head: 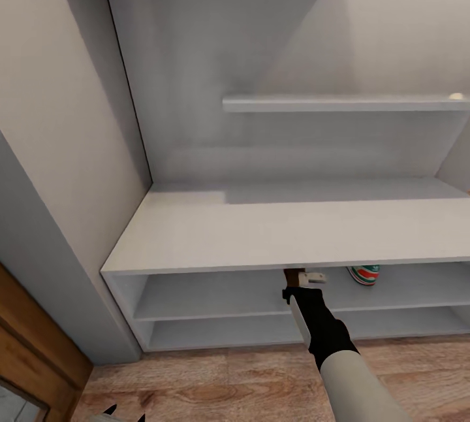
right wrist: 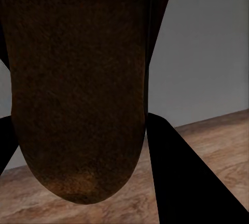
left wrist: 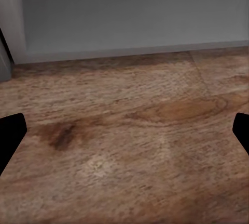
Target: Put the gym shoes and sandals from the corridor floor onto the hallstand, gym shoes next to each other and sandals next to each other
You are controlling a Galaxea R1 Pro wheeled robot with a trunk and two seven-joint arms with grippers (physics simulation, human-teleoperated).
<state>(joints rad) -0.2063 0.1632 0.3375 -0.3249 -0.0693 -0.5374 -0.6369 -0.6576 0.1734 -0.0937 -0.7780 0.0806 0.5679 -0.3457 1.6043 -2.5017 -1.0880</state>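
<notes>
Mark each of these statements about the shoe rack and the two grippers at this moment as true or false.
1. The right gripper reaches into the hallstand's upper open tier. True.
2. It holds a white sneaker. False: a brown sandal sits between its fingers.
3. A gym shoe already lies in that same tier. True.
4. The left gripper is shut on a sandal. False: it is open and empty over the corridor floor.
5. The gym shoe lies to the left of the right gripper. False: it lies to its right in the head view.
</notes>
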